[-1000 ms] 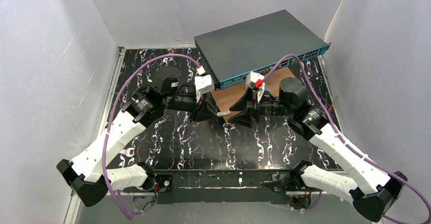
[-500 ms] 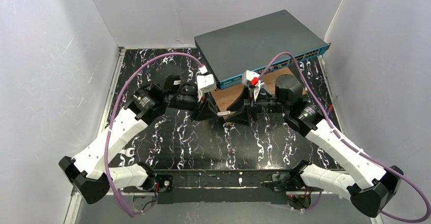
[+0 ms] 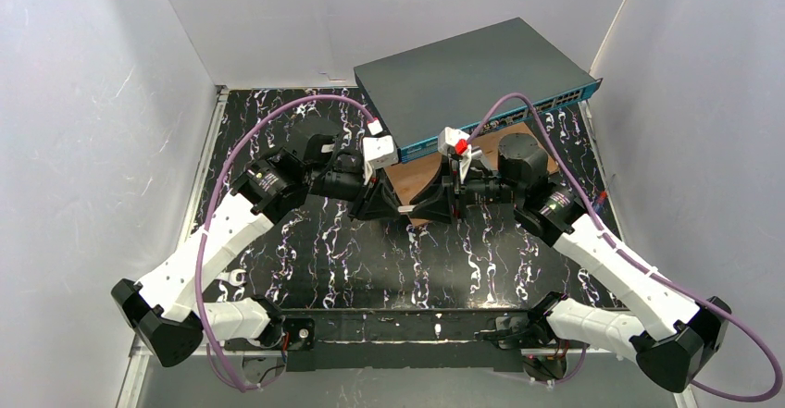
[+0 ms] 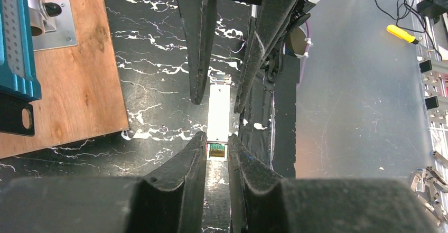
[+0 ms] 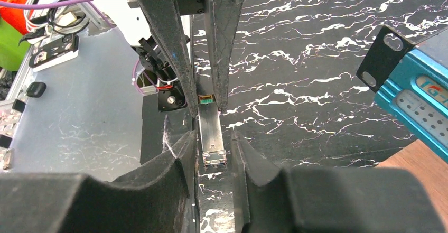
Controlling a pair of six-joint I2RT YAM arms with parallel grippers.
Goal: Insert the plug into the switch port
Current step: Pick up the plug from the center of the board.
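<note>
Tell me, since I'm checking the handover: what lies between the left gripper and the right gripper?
The silver plug bridges the left gripper and the right gripper, one end inside each; both wrist views show it.

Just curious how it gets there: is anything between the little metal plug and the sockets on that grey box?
Nothing visible blocks it. The plug sits between the left tool and right tool, in front of the grey box; only open wooden board separates them.
</note>
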